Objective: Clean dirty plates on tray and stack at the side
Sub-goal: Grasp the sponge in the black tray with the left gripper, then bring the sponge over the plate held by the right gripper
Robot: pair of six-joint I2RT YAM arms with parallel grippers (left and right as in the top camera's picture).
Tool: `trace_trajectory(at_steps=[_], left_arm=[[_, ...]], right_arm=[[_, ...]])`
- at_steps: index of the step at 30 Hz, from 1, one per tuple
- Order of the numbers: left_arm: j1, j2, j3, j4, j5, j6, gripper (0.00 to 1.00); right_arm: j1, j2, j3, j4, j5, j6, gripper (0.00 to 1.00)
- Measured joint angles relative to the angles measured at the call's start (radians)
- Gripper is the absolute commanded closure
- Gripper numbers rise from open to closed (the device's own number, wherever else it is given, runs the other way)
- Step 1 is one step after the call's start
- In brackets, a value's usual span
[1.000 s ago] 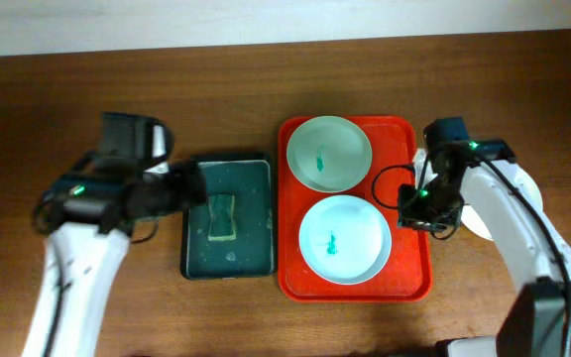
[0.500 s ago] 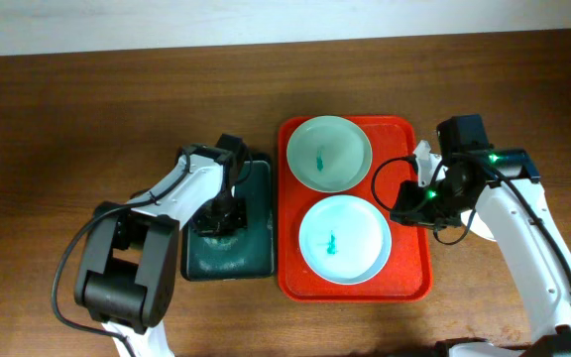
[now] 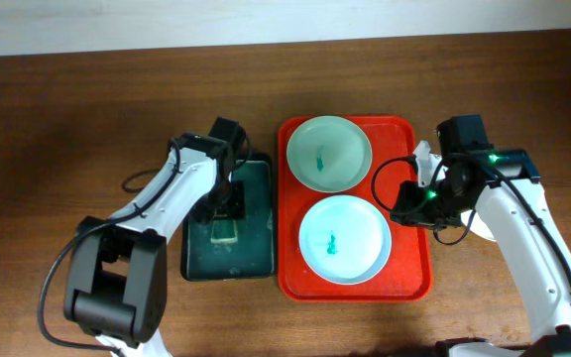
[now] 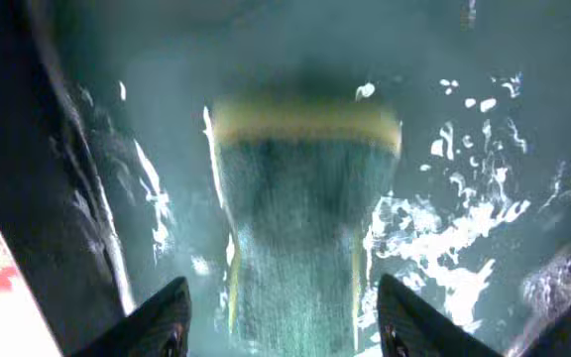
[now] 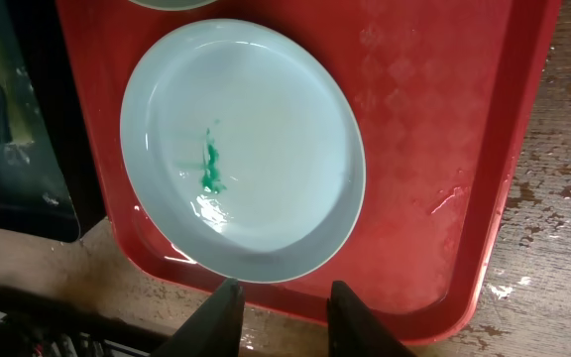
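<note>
Evidently little is done: the far plate (image 3: 328, 154) and the near plate (image 3: 344, 239) lie on the red tray (image 3: 405, 270), each with a teal smear, neither stacked. The left gripper (image 4: 281, 297) stands open astride the sponge (image 4: 300, 198) in the green tray (image 3: 256, 253), not squeezing it. The right gripper (image 5: 285, 297) hovers part-open and empty over the red tray's edge.
</note>
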Motion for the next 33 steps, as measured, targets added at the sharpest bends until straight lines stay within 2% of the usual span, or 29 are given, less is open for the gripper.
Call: trace_trajectory(at_steps=[3, 5, 7, 12, 13, 14, 15, 16, 17, 19, 20, 22, 25, 30, 32, 33], left_arm=[[0.0, 0.0, -0.037, 0.114, -0.033, 0.001, 0.57], [0.0, 0.0, -0.071, 0.171, -0.04, -0.001, 0.71], [0.0, 0.0, -0.122, 0.245, -0.043, 0.002, 1.0], [0.0, 0.0, -0.129, 0.235, -0.044, 0.016, 1.0], [0.0, 0.0, -0.123, 0.21, -0.043, 0.021, 0.96], [0.001, 0.0, -0.111, 0.179, -0.043, 0.024, 0.79], [0.001, 0.0, -0.093, 0.143, -0.037, 0.03, 0.52], [0.002, 0.0, -0.07, 0.111, -0.032, 0.035, 0.32], [0.002, 0.0, -0.05, 0.09, -0.027, 0.033, 0.24], [0.002, -0.001, 0.0, 0.041, -0.017, 0.038, 0.18], [0.002, -0.004, 0.018, 0.022, -0.013, 0.038, 0.18], [0.002, -0.01, 0.035, -0.01, -0.003, 0.038, 0.25], [0.002, -0.013, 0.037, -0.058, 0.005, 0.043, 0.44], [0.0, -0.016, 0.006, 0.021, 0.006, 0.041, 0.47], [-0.004, -0.016, -0.058, 0.121, 0.006, 0.041, 0.59], [-0.005, -0.016, -0.101, 0.17, 0.006, 0.043, 0.74]], right_arm=[[0.0, 0.0, 0.0, -0.002, 0.0, 0.0, 0.7], [0.0, 0.0, 0.0, -0.002, 0.0, 0.0, 0.7], [0.0, 0.0, 0.0, -0.002, 0.0, 0.0, 0.7], [0.0, 0.0, 0.0, -0.002, 0.0, 0.0, 0.7], [0.0, 0.0, 0.0, -0.002, 0.0, -0.001, 0.7], [0.0, 0.0, 0.0, -0.004, 0.0, 0.0, 0.7], [0.0, 0.0, 0.0, -0.003, 0.0, 0.0, 0.7], [0.0, 0.0, 0.0, -0.005, 0.0, 0.0, 0.7], [0.0, 0.0, 0.0, -0.006, 0.0, -0.001, 0.7], [0.0, 0.0, 0.0, -0.006, 0.0, 0.0, 0.7], [0.0, 0.0, 0.0, -0.007, 0.0, 0.0, 0.7], [0.0, 0.0, 0.0, -0.01, 0.0, 0.0, 0.7], [0.0, 0.0, 0.0, -0.018, 0.0, 0.0, 0.7], [0.0, 0.0, 0.0, -0.018, 0.005, 0.0, 0.69], [0.0, 0.0, 0.0, -0.024, 0.009, 0.0, 0.68], [0.0, 0.0, 0.0, -0.028, 0.011, -0.001, 0.68]])
